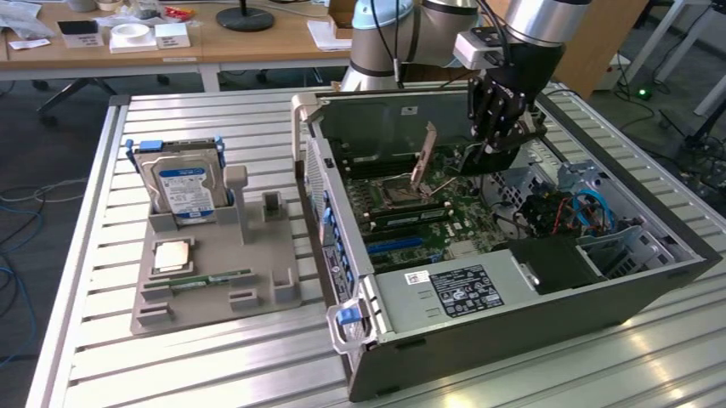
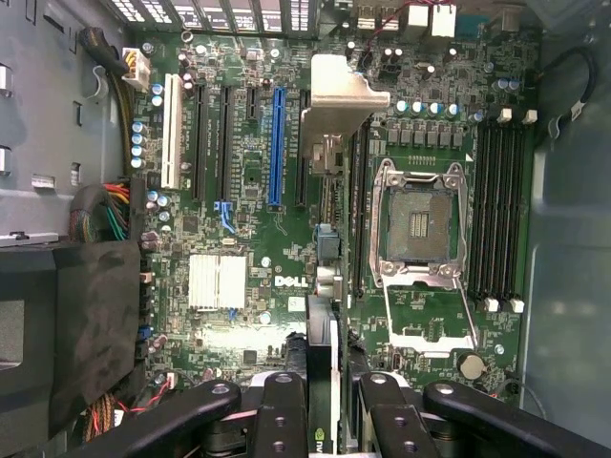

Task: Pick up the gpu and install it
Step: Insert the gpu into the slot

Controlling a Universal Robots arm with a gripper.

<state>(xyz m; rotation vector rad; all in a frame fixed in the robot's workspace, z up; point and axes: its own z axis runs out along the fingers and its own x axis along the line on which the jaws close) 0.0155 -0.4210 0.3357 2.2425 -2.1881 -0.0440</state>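
Inside the open computer case [image 1: 635, 293], the gpu [image 1: 428, 157] [image 2: 336, 100] is gripped in the narrowed pincer [image 1: 495, 155] [image 2: 321, 420] above the motherboard [image 2: 239, 229] and should be kept upright, aligned with the blue slot [image 2: 278, 143].

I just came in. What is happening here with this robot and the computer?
The robot arm's claw is shut on the gpu, holding it over the motherboard inside the open computer case. The card looks not yet seated in a slot. The hard drive stands in its gray holder beside the case.
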